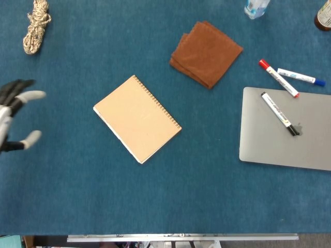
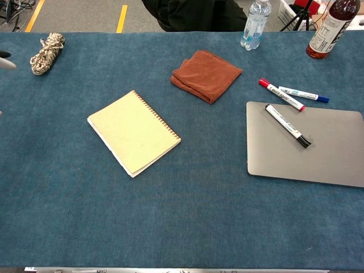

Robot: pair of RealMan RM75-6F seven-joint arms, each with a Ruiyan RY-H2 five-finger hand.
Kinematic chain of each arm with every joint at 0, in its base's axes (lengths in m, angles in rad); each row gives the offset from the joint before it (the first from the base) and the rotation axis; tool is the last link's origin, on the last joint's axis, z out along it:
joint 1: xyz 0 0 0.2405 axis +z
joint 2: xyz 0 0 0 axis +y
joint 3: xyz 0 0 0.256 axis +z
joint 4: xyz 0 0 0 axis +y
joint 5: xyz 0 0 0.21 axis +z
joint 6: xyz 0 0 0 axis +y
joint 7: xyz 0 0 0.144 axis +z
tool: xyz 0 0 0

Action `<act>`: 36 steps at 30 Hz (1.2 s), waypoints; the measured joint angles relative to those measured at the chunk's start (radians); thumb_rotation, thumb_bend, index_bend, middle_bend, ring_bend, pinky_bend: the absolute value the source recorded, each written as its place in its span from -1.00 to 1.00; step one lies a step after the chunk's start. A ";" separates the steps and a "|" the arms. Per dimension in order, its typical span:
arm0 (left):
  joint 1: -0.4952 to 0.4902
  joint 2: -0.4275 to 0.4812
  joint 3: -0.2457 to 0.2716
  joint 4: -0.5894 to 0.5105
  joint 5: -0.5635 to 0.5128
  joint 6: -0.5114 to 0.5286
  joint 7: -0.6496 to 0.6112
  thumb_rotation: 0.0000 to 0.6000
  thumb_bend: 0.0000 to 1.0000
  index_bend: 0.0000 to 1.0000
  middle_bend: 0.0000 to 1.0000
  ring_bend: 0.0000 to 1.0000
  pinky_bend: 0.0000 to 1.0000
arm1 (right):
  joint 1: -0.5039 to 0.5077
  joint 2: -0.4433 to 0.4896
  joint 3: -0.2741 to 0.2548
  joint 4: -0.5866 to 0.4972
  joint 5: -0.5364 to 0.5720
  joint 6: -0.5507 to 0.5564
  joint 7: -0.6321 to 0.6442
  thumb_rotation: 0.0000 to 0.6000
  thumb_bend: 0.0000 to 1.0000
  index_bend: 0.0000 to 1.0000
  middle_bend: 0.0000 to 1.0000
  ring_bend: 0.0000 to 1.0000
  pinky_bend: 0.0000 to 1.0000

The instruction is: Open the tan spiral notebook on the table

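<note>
The tan spiral notebook (image 1: 137, 118) lies closed and flat on the blue table, turned at an angle, with its wire spine along the upper right edge. It shows in the chest view too, as the notebook (image 2: 133, 132). My left hand (image 1: 15, 116) reaches in at the left edge of the head view, fingers spread and holding nothing, well to the left of the notebook. Only a fingertip (image 2: 5, 62) of it shows in the chest view. My right hand is in neither view.
A folded brown cloth (image 1: 206, 52) lies behind the notebook. A grey closed laptop (image 1: 289, 129) at the right carries a black marker (image 1: 279, 113); red (image 1: 278, 78) and blue (image 1: 301, 77) markers lie behind it. A rope bundle (image 1: 35, 27) sits far left. Two bottles (image 2: 253, 24) (image 2: 326, 28) stand at the back.
</note>
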 measured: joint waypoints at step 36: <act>-0.493 -0.269 0.009 0.046 0.032 -0.486 0.124 -1.00 -0.81 -0.79 -0.91 -1.00 -1.00 | -0.013 -0.003 -0.010 0.003 0.018 0.001 -0.013 1.00 -0.74 -0.35 -0.26 -0.59 -0.45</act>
